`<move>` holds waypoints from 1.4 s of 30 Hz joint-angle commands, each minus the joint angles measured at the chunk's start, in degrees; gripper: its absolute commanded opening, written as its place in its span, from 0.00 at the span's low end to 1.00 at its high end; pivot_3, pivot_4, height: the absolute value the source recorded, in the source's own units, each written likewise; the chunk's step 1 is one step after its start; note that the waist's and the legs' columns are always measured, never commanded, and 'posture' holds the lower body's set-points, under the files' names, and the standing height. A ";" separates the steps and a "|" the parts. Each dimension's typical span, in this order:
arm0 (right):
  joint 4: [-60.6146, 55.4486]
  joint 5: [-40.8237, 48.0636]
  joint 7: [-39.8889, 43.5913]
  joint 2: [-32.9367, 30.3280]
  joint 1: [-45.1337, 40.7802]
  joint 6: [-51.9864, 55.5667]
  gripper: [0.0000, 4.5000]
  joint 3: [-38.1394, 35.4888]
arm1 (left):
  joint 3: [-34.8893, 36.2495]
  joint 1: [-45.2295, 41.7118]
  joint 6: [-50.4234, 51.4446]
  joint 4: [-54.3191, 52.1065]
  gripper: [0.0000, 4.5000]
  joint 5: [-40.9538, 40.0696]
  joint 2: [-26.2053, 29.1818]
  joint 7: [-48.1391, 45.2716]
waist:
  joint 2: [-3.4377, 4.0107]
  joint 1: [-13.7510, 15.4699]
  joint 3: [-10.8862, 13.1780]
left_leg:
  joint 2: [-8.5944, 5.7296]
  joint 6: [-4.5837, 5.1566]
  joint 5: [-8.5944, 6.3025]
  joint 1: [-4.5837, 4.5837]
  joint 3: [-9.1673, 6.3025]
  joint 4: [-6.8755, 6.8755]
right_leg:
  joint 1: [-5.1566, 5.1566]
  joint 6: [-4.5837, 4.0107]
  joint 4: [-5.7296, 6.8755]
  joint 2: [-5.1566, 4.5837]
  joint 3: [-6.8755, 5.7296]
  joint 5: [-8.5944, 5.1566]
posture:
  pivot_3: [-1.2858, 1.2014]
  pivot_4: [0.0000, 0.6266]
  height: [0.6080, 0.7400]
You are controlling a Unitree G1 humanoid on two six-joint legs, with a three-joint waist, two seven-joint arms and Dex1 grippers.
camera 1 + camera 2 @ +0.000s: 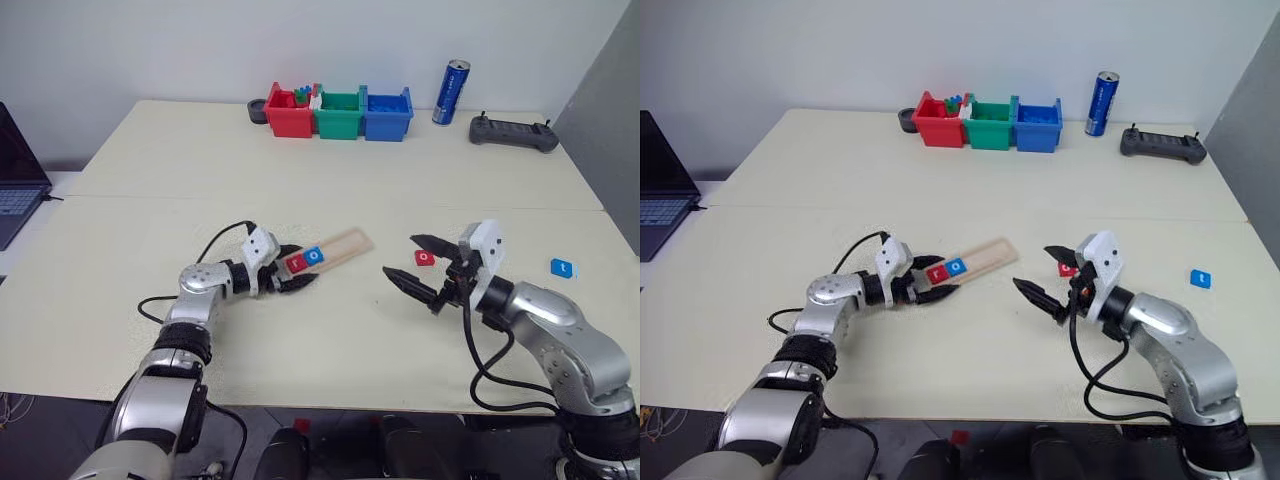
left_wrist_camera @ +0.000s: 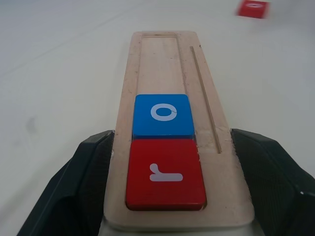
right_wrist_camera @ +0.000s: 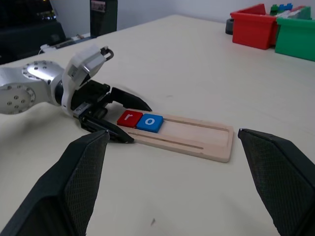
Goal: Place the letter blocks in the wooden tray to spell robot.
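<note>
Holding the near end of the wooden tray between the fingers of my left gripper, I have two of the five letter blocks seated: the red r block sits at the end closest to that gripper, and the blue o block touches it on the far side. From the left wrist view the black fingers stand on either side of the tray's edges, right against the wood or just off it; I judge they steady the tray, but I cannot tell how firmly they press. The rest of the groove beyond the o is bare, room for three more.

My right gripper hovers over the table to the right of the tray, jaws spread wide and holding nothing. The red o block lies flat on the table between its two fingers as seen from the head, though I cannot say whether the fingers are down at its level. The blue t block lies well apart, further out to the right. I see no b block in these views.

So the word stands at "ro", and the third slot wants a b. Before closing on anything I need to locate it; the red o belongs in the fourth slot and the t last.
</note>
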 commanded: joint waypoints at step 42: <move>8.22 -5.30 13.60 -7.89 10.79 -16.63 1.00 -4.08 | -9.69 -7.29 -6.07 3.50 0.76 2.60 -11.28 -8.96 | -0.07 0.18 0.04 | -0.02 0.01 0.00 0.04 0.00 0.09 | 0.04 0.00 0.10 0.06 0.02 0.00 | 0.52 0.24 1.00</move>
